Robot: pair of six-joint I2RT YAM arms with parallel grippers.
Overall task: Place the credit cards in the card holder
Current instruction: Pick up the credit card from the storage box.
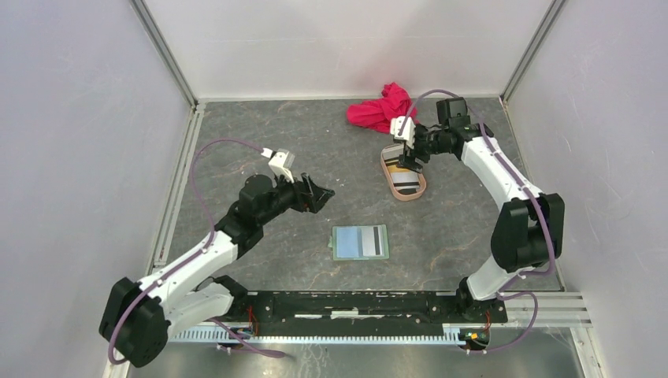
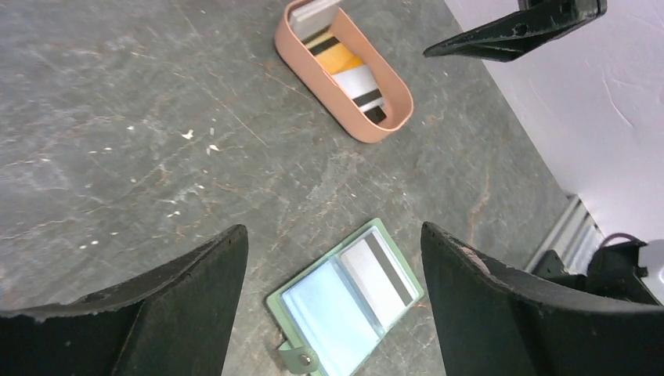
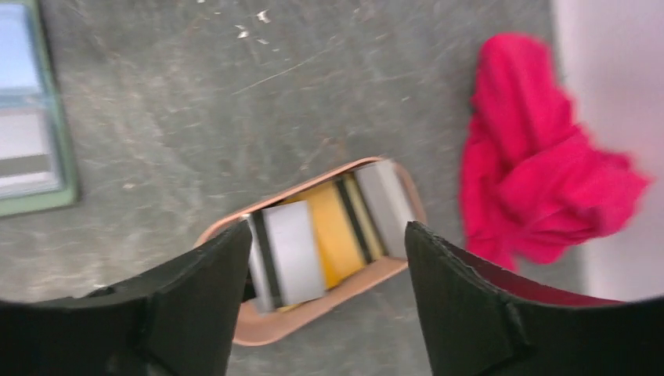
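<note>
Black fingers of the right gripper (image 3: 327, 235) frame its wrist view, spread wide with nothing between them. They hang directly over the pinkish-tan oval tray (image 3: 313, 329). The credit cards (image 3: 294, 251) lie overlapped along the tray, an orange-yellow card (image 3: 333, 231) between pale ones with black stripes. The jaws straddle this stack, which I judge to be a line-up for pinching one card by its edges. The tray's rim leaves little room, so the fingers will need to come in steeply.

The left gripper (image 2: 333, 235) is also wide and empty. It hovers above the table and looks down on the card holder (image 2: 344, 298), probably waiting to steady it or to take a card. The sage-green holder lies opened flat, with its pale blue inside up and its snap tab (image 2: 297, 360) hanging off one edge, so the pockets are reachable from above. A grey striped card (image 2: 380, 270) already sits on its right half. In the top view the holder is near the arm bases, well apart from the tray.

The table top (image 1: 236, 142) is dark grey with stone-like veining, scuffs and a few pale flecks. A crumpled red cloth (image 1: 384, 108) lies at the far edge, just beyond the tray. Pale walls (image 1: 79, 118) close in three sides, with aluminium posts (image 1: 165, 55) at the far corners.
</note>
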